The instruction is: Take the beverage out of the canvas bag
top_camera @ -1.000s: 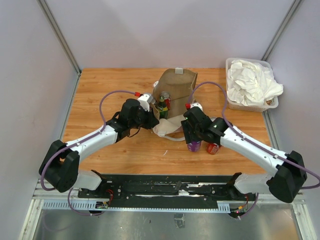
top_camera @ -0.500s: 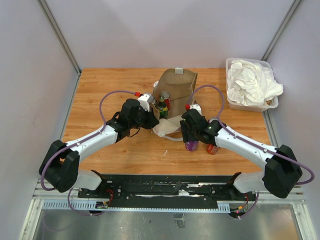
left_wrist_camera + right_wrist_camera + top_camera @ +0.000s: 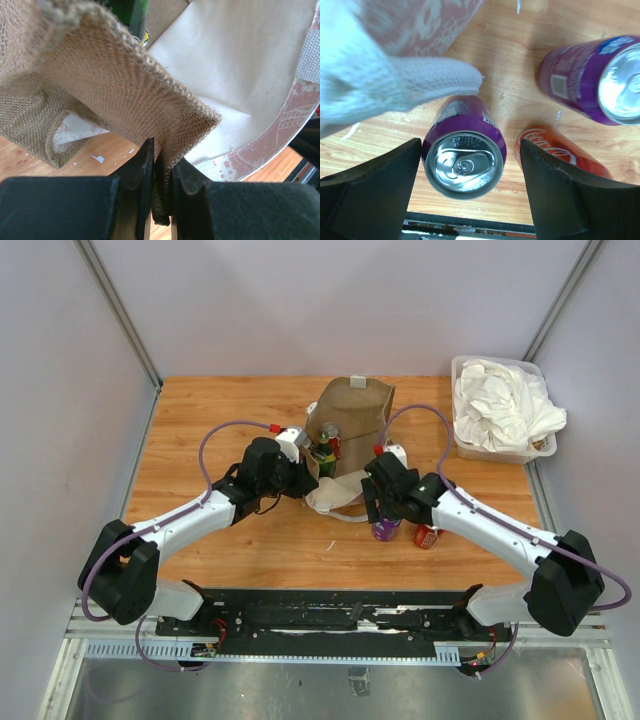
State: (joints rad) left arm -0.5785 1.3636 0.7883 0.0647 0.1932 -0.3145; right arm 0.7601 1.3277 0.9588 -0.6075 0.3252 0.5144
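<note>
At the middle of the table (image 3: 190,410), the left gripper (image 3: 161,165) clamps the burlap rim of the canvas bag (image 3: 357,412), likely holding its mouth open, while the right gripper (image 3: 470,190), jaws apart, straddles a purple soda can (image 3: 464,162) standing just near-right of the bag.

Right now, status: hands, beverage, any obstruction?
Left hand shut on canvas bag rim. Right hand open, straddling upright purple can outside bag. White handle drapes beside it; red can alongside.
</note>
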